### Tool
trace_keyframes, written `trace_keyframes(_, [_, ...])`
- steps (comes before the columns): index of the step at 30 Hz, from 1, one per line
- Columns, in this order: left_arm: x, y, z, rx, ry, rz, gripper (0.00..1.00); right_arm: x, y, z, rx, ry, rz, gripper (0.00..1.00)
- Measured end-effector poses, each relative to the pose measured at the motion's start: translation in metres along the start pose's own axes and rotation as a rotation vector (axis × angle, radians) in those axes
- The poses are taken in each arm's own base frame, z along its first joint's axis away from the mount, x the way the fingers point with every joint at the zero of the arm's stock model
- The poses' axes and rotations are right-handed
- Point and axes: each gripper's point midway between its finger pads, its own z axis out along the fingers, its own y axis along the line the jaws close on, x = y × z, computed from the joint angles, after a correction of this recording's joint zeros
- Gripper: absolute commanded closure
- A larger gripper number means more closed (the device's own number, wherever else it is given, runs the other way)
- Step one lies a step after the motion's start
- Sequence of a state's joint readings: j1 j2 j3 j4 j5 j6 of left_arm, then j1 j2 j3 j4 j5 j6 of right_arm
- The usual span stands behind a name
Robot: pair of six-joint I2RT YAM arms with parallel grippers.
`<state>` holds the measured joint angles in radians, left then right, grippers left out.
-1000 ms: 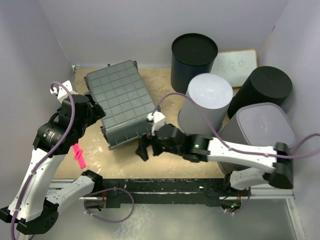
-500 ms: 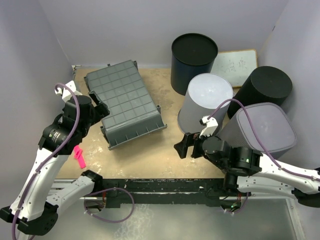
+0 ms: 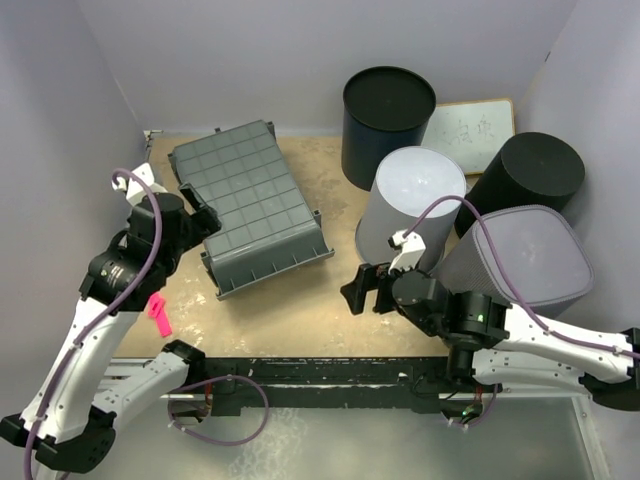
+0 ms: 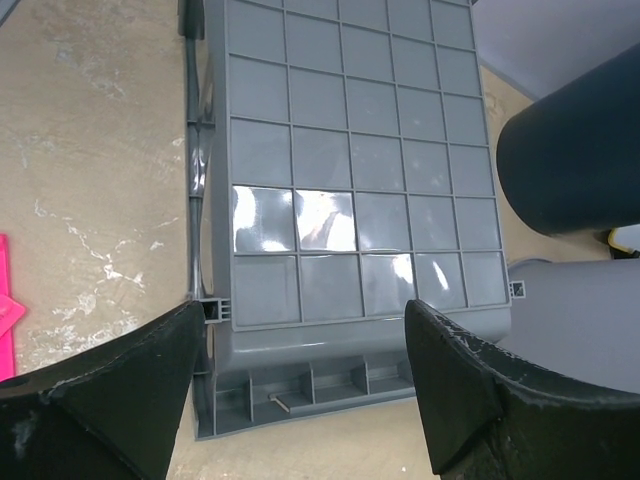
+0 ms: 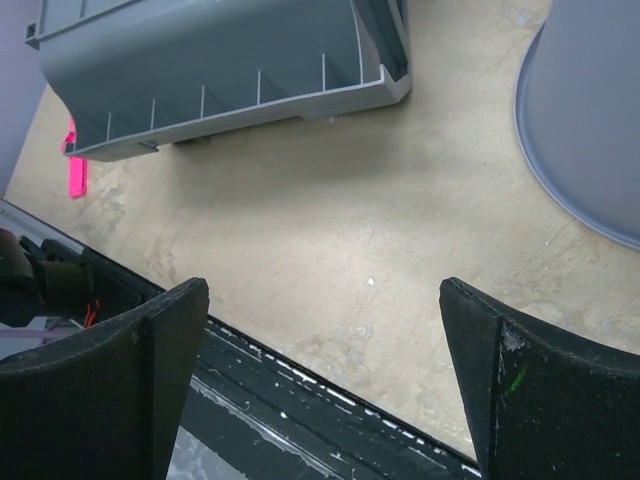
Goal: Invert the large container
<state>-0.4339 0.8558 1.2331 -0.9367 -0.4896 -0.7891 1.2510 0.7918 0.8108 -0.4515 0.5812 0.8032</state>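
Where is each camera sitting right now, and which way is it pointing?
Top external: above and behind the bases, looking down at the table; both arms show, left gripper beside the large container, right gripper over bare table.
Left wrist: on the left arm, looking down on the container's grid underside; its open fingers fill the bottom corners.
Right wrist: on the right arm, facing the container's ribbed side across bare table; open fingers at the bottom corners.
Shared: all three show the container and the pink tag.

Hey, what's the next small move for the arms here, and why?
Probably back the left gripper off the crate. The crate lies grid side up, rim on the table; that gripper and the right gripper are open and empty, so the flip looks done.
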Motion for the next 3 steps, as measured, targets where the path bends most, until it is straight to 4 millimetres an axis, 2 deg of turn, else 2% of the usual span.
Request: trace_keyframes(3, [0.0010, 0.0000, 0.0008, -0.001, 0.004, 0.003, 0.22, -0.0023, 0.0023, 0.0005, -0.008, -0.009, 0.002, 0.00])
